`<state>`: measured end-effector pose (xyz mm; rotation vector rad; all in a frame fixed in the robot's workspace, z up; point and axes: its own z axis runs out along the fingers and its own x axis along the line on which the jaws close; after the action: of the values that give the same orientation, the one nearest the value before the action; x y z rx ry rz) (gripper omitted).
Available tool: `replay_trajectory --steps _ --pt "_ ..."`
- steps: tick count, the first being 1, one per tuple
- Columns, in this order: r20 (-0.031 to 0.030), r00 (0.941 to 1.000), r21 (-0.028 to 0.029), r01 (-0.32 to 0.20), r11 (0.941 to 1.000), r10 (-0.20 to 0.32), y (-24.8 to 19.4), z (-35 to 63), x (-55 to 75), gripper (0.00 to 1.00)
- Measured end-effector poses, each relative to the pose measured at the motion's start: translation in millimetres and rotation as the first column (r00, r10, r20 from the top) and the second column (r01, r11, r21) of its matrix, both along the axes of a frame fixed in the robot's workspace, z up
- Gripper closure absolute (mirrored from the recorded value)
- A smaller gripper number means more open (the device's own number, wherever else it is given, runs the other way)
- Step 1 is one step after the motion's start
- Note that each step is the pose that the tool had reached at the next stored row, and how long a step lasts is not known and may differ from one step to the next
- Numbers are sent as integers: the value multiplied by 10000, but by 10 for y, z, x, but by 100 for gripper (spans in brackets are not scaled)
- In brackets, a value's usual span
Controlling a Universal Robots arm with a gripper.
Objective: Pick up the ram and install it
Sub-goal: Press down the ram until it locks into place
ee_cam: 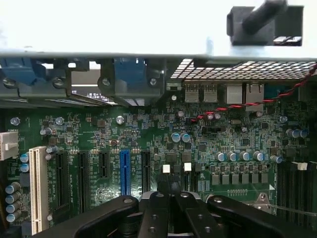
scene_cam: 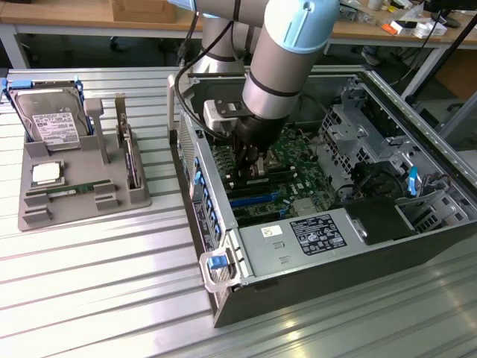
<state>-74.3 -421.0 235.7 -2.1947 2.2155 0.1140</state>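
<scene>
While gripper (scene_cam: 250, 165) hangs low over motherboard (ee_cam: 208, 148), shut and empty, ram (scene_cam: 71, 191) lies well apart on tray (scene_cam: 74, 212)

Tool (scene_cam: 250, 165) deep inside open case (scene_cam: 417, 246), hemmed by drive cage (scene_cam: 354, 123) and power supply (scene_cam: 298, 242).

Table: ribbed metal table (scene_cam: 97, 298), glare streaking across it.
Behind: wooden workbench (scene_cam: 67, 13) along its far edge, cluttered at the exterior view's right.
</scene>
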Motion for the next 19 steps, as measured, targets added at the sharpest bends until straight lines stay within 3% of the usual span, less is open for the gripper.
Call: replay_trajectory --steps 4,5,6,7,10,14,19 --pt "-4 10000 7 2 10000 -2 -6 -71 -5 89" --pt "-2 10000 34 0 10000 0 -8 -75 -6 89" --pt "11 10000 74 0 10000 0 -4 -17 -4 89" --pt "0 10000 58 0 10000 0 -7 46 -6 89" --pt "-1 10000 57 0 10000 0 -7 115 -6 89" --pt "0 10000 83 -1 10000 1 -7 220 30 89" --pt "1 10000 134 0 9999 0 -7 266 33 89"
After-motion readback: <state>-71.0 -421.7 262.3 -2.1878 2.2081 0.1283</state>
